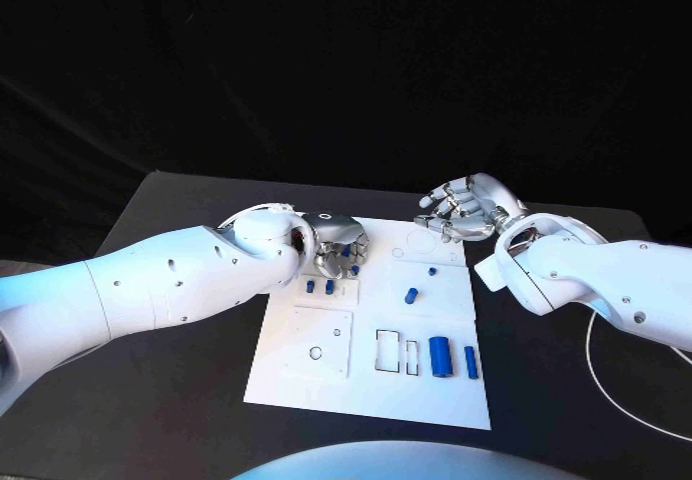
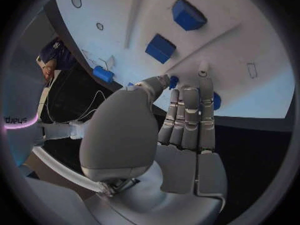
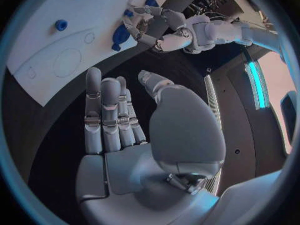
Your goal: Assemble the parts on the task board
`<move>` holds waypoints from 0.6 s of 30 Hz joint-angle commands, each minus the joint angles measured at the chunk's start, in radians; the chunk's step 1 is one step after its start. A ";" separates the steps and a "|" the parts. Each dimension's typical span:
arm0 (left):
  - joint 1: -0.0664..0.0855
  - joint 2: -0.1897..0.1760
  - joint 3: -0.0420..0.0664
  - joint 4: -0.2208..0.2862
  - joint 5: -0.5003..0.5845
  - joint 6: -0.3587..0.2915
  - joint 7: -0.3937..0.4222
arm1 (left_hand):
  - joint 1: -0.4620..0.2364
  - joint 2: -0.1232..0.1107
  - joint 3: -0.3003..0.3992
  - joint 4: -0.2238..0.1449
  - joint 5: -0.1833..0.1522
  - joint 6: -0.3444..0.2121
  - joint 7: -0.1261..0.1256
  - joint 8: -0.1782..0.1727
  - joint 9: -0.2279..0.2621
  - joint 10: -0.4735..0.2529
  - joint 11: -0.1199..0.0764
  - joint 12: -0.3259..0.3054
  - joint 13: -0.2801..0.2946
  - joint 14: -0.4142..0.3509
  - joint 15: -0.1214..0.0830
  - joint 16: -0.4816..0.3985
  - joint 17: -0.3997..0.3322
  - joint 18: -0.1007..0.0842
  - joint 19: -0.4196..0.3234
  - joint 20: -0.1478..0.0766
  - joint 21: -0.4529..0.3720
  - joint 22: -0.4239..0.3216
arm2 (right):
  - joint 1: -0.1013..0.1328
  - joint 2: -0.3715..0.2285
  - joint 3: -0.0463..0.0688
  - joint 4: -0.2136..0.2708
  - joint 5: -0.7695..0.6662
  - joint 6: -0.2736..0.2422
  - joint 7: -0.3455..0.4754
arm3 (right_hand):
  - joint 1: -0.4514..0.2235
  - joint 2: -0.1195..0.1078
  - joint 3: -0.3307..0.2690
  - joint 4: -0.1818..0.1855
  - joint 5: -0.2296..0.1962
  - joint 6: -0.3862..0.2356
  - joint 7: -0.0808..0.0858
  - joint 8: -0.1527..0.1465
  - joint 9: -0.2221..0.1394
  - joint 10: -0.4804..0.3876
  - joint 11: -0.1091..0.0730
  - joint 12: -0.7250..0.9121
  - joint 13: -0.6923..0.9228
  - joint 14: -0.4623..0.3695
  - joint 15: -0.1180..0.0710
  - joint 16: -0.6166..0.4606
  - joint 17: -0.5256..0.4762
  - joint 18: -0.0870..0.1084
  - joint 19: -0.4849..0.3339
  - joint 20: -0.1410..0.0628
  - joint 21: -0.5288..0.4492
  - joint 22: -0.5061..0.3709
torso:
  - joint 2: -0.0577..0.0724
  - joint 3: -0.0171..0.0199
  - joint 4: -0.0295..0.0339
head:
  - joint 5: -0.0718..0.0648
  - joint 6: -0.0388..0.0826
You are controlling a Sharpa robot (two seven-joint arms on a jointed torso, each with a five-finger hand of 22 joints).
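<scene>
My left robot hand (image 1: 338, 250) hovers over the task board's (image 1: 310, 375) upper left, fingers loosely apart, holding nothing. Blue parts (image 1: 438, 356) lie across the board. My right robot hand (image 1: 459, 210) hangs spread and empty above its far right corner.

White task board (image 1: 303, 380) lies flat, small blue parts (image 1: 438, 355) scattered on it.

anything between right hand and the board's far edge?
Nothing: bare black table separates the right hand from the board in the right wrist view; the head view agrees.
</scene>
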 commanded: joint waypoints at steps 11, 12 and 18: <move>0.000 0.022 0.000 -0.020 -0.016 0.042 -0.009 | 0.014 0.008 0.037 -0.013 -0.001 0.026 -0.002 -0.014 -0.013 0.029 -0.001 -0.015 -0.017 0.014 -0.005 0.028 0.006 0.013 -0.005 -0.009 0.029 0.020 | -0.001 0.002 0.000 0.002 -0.007 0.010 0.008 | 0.003 0.005 -0.006 0.002 0.003 -0.003 0.005 -0.006 -0.001 -0.003 0.006 -0.006 -0.003 -0.003 0.002 -0.003 0.004 0.003 0.005 0.005 -0.007 -0.002 | -0.002 -0.0001 0.0003 | -0.001 -0.001; 0.000 0.024 0.000 -0.020 -0.016 0.042 -0.008 | 0.013 0.007 0.039 -0.014 -0.002 0.027 -0.003 -0.016 -0.014 0.031 -0.001 -0.016 -0.018 0.017 -0.005 0.032 0.009 0.013 -0.006 -0.009 0.031 0.022 | -0.001 0.002 0.000 0.002 -0.007 0.011 0.008 | 0.003 0.005 -0.006 0.002 0.003 -0.003 0.005 -0.006 -0.001 -0.003 0.006 -0.006 -0.003 -0.003 0.002 -0.003 0.004 0.003 0.005 0.005 -0.007 -0.002 | -0.001 0.0000 0.0006 | 0.000 -0.001; -0.001 0.033 0.000 -0.025 -0.013 0.045 -0.004 | 0.009 0.006 0.044 -0.017 -0.003 0.026 -0.003 -0.022 -0.019 0.039 -0.003 -0.019 -0.023 0.026 -0.006 0.042 0.021 0.013 -0.008 -0.010 0.039 0.028 | -0.001 0.003 0.000 0.002 -0.007 0.011 0.008 | 0.003 0.005 -0.006 0.002 0.003 -0.003 0.005 -0.006 -0.001 -0.003 0.006 -0.006 -0.003 -0.003 0.002 -0.003 0.004 0.003 0.005 0.005 -0.007 -0.002 | -0.001 -0.0002 0.0000 | -0.001 -0.002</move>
